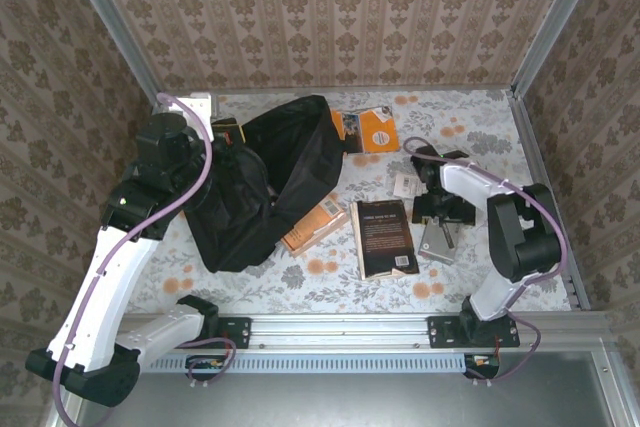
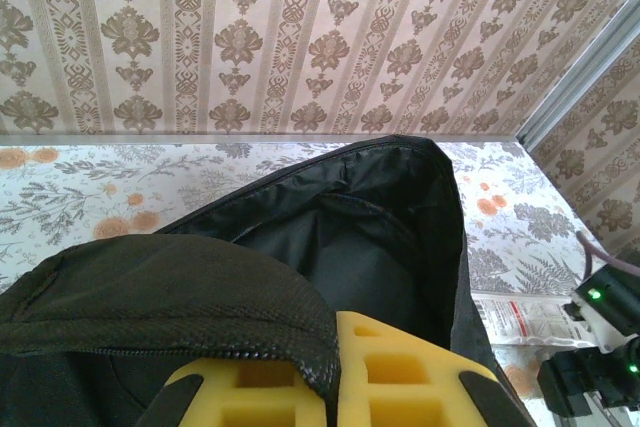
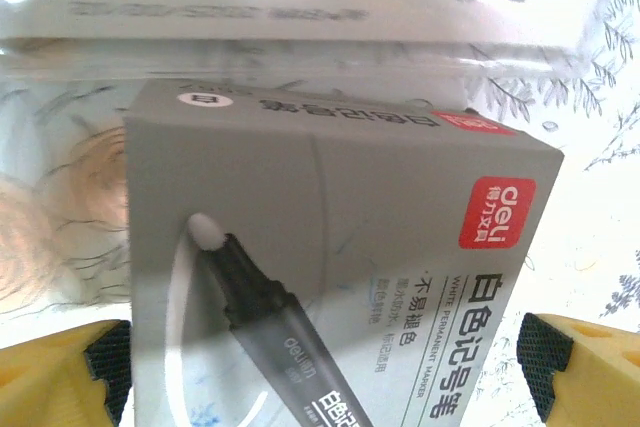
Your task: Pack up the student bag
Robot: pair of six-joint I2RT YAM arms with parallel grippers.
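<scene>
The student bag (image 1: pixel 262 179), a large black fabric backpack, lies left of centre on the table with its mouth open toward the right. My left gripper (image 1: pixel 226 145) is shut on the bag's top flap (image 2: pixel 170 297); the yellow fingers (image 2: pixel 410 377) pinch the mesh edge and hold the opening (image 2: pixel 350 247) up. My right gripper (image 1: pixel 440 215) hovers open just above a grey marker box (image 1: pixel 437 243). In the right wrist view the box (image 3: pixel 340 237) lies between the spread fingertips (image 3: pixel 55 377), apart from both.
A black book (image 1: pixel 385 237) lies beside the bag, and an orange-brown book (image 1: pixel 315 225) lies flat against the bag's right front side. Another orange book (image 1: pixel 366 130) is at the back. A white plastic packet (image 1: pixel 407 184) lies just behind the marker box. Walls close three sides.
</scene>
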